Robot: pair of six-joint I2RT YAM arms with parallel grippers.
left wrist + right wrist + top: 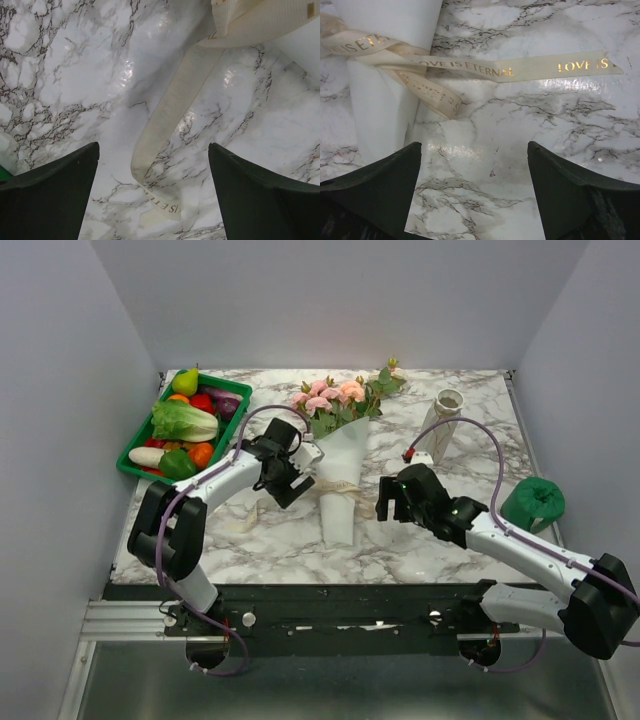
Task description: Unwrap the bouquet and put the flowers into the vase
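1. The left gripper (284, 476) is spread wide and empty, just left of the bouquet (338, 465). One ribbon tail (165, 150) lies on the desk (240, 535) between its fingers.
2. The bouquet lies flat and tied, tip toward the arms, roses pointing away.
3. The right gripper (392, 498) is also spread and empty, just right of the cone and about equally near.
4. The vase (445, 425) stands upright at the far right.

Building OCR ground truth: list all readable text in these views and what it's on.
"LOVE IS ETERNAL": gold print on the cream ribbon, right wrist view.
"LOVE IS E": same ribbon, cut off at its end.
"IS ETE": same ribbon, upside down, left wrist view.
Print on the ribbon's folded loop: unreadable.
Top view: nothing legible.
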